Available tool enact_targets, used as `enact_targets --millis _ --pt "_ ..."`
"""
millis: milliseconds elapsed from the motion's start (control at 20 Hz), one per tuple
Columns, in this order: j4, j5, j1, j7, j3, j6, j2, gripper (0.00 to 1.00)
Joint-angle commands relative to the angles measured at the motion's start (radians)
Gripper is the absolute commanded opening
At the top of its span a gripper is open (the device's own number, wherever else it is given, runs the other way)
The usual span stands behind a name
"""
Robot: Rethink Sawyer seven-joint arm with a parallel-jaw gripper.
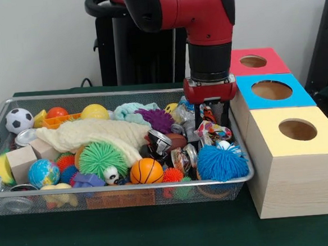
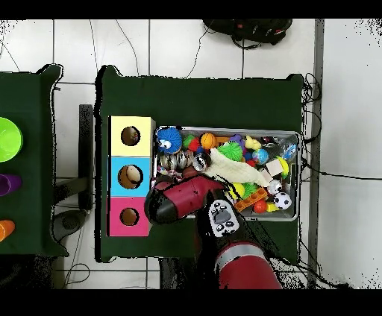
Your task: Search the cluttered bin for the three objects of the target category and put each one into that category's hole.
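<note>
Setting: robotics lab. Red and black arm (image 1: 202, 19) mounted at a table (image 1: 160, 236) covered in dark green cloth. Pale tiled floor (image 2: 186, 45) with loose cables (image 2: 246, 33) running across it. Purpose-built test props: wire mesh bin (image 1: 0, 112) of assorted toys, three wooden boxes (image 1: 294, 176) with coloured, holed tops.

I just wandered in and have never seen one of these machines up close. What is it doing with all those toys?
A red and black robot arm is reaching down into the wire mesh basket full of toys, at the end nearest three wooden boxes. Its gripper sits low among the clutter, right by a multicoloured cloth toy next to a fuzzy blue ball. Whether it has hold of anything, I cannot tell. The yellow box stands closest to the front camera, its round hole open on top.
</note>
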Motion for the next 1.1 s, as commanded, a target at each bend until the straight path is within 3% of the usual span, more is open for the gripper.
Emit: enact_targets --millis 50,300,350,1100 --pt "-0.085 0.040 -0.039 0.077 0.051 -0.025 0.009 1.00" --pt "-0.094 0.038 -0.058 0.063 0.062 -0.032 0.011 1.00" --pt "-0.094 0.038 -0.061 0.061 0.064 -0.029 0.010 0.00" --pt "-0.066 0.066 -0.080 0.074 0.077 -0.008 -0.015 0.00"
